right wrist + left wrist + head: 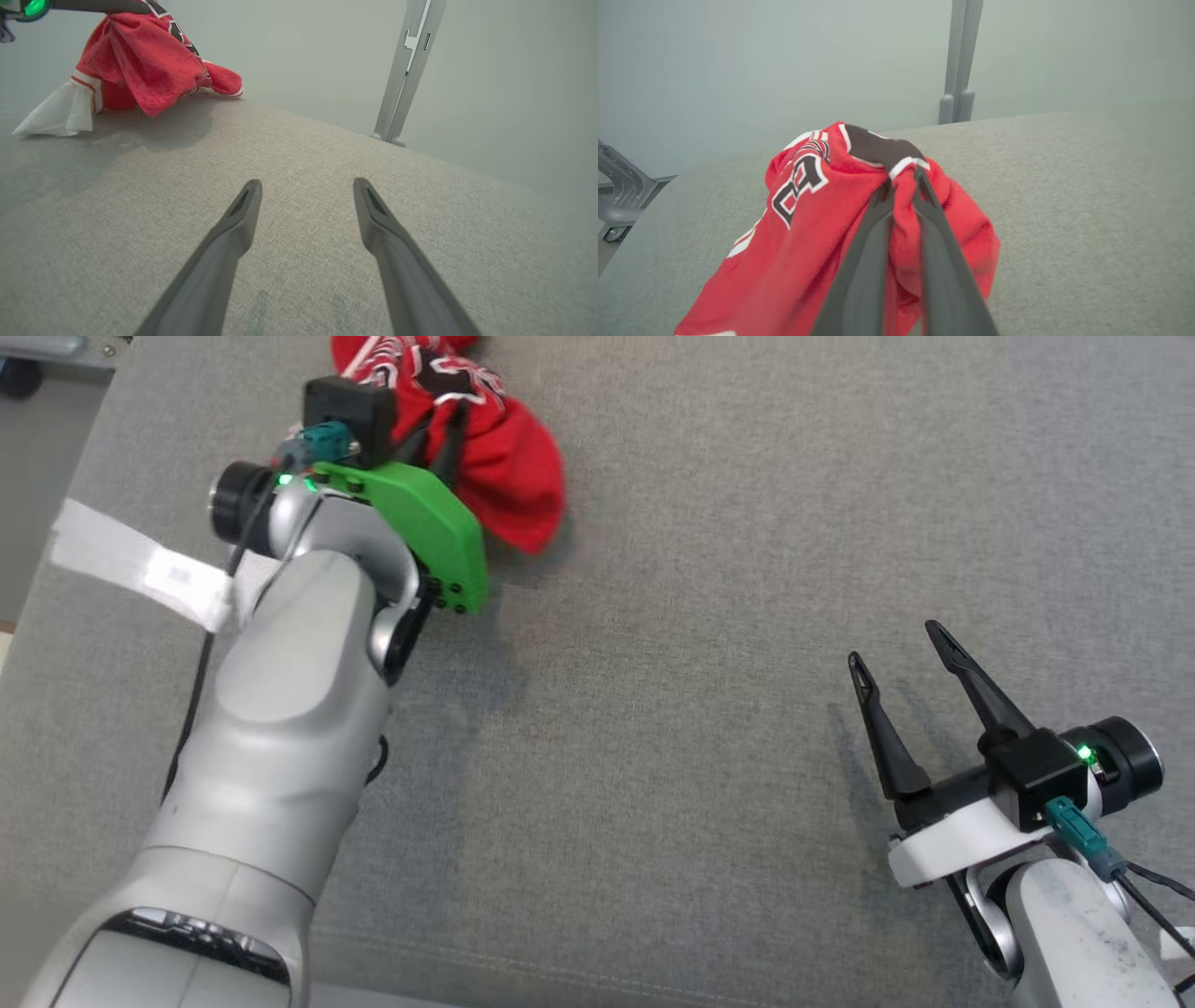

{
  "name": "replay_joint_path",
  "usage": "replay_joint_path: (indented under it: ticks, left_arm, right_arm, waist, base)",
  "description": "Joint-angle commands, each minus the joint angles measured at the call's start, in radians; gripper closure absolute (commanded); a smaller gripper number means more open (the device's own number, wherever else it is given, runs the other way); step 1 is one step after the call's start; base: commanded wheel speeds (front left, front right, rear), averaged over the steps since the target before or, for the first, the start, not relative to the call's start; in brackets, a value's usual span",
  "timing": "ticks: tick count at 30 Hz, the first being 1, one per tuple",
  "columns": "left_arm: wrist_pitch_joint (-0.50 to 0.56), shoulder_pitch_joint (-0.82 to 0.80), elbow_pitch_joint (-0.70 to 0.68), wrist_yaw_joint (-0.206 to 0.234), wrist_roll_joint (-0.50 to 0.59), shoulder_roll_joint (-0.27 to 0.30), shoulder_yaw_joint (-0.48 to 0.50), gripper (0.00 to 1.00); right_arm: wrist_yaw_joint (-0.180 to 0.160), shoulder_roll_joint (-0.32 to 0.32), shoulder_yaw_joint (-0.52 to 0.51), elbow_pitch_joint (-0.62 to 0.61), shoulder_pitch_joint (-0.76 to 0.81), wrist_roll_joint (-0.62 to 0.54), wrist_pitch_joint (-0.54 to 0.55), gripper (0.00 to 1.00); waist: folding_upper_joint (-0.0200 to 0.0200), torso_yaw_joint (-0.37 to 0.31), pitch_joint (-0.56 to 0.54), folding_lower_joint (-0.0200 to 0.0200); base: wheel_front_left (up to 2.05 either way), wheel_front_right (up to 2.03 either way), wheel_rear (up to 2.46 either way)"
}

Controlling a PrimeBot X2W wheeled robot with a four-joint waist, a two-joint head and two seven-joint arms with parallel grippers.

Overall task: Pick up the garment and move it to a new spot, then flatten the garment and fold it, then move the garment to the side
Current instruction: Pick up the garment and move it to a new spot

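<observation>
My left hand is clamped on a bunched fold of the red jersey, fingers pinched together right by the black-and-white trim. The jersey sits at the upper left of the head view, crumpled. Its top is pulled up at the hand, while the lower edge and a white panel rest on the grey worktop. Black-and-white lettering shows on its left side in the left wrist view. My right hand is at the lower right of the head view, fingers spread apart over bare worktop, well apart from the jersey. A metal post stands past the worktop's far edge.
</observation>
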Motion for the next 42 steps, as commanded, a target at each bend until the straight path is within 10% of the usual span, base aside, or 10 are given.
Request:
replay_joint_path:
  ticks: [1, 17, 34, 36, 37, 42]
  left_arm:
    - [0.012, 0.027, -0.043, -0.002, -0.03, 0.0, -0.036, 1.0]
    - [0.277, 0.185, -0.865, 0.017, -0.449, 0.01, -0.314, 1.0]
    - [0.346, 0.26, -0.34, 0.094, -0.454, 0.215, -0.27, 1.0]
    - [0.313, 0.254, -0.29, 0.107, -0.441, 0.217, -0.264, 0.51]
    - [0.299, 0.256, -0.27, 0.107, -0.444, 0.213, -0.262, 0.0]
    - [0.244, 0.278, -0.24, 0.085, -0.456, 0.201, -0.249, 0.0]
  right_arm:
    - [-0.002, 0.009, -0.002, 0.004, -0.004, 0.005, -0.004, 0.0]
    - [-0.002, 0.096, -0.076, 0.003, 0.04, 0.005, -0.004, 0.0]
    - [-0.002, 0.12, -0.096, 0.01, 0.044, 0.002, -0.004, 0.0]
    - [-0.002, 0.121, -0.095, 0.011, 0.046, -0.001, -0.004, 0.0]
    - [-0.002, 0.122, -0.095, 0.011, 0.046, -0.001, -0.004, 0.0]
    - [-0.002, 0.12, -0.101, 0.012, 0.051, -0.004, -0.004, 0.0]
  waist:
    - [-0.0001, -0.047, -0.064, -0.0001]
    - [-0.0001, -0.226, -0.106, -0.0001]
    - [-0.0001, -0.286, -0.065, -0.0001]
    - [-0.0001, -0.285, -0.064, -0.0001]
    - [-0.0001, -0.284, -0.063, -0.0001]
    - [-0.0001, -0.278, -0.069, -0.0001]
  base:
    - [0.0, 0.0, 0.0]
    - [0.0, 0.0, 0.0]
    - [0.0, 0.0, 0.0]
    - [0.0, 0.0, 0.0]
    - [0.0, 0.0, 0.0]
    - [0.0, 0.0, 0.0]
